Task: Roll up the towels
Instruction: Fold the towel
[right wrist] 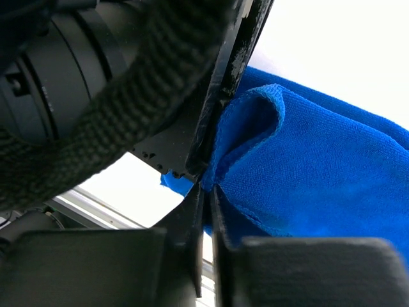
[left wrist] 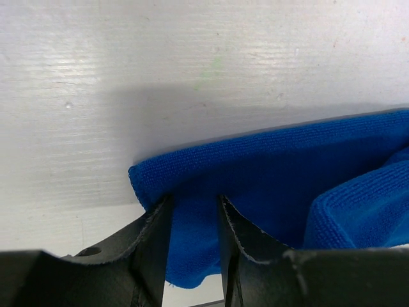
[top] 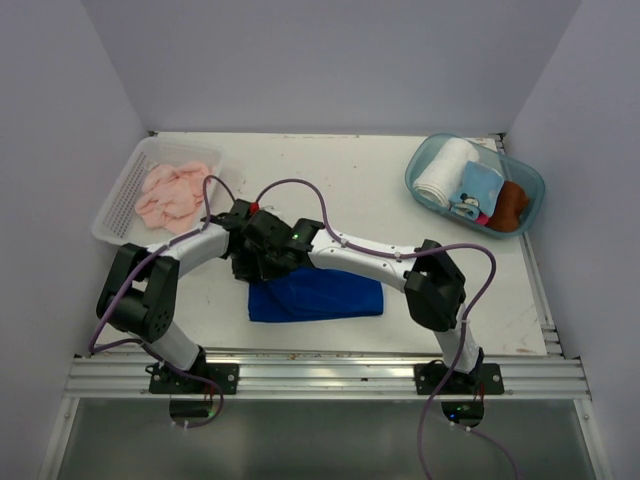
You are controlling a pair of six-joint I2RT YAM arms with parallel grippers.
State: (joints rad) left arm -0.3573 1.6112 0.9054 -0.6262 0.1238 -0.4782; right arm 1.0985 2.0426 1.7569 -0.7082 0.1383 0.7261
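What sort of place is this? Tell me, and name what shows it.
Probably a robot test cell: bare walls box in a white table, two arms are bolted to an aluminium rail, and a pink towel sits in a white basket.

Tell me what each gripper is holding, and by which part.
Only the right one holds the blue towel. The left gripper is part open over it, holding nothing; the right gripper pinches a thin bit of its hemmed edge.

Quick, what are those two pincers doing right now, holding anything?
Left pincer: part open over the blue towel.
Right pincer: closed on the same blue towel's edge.
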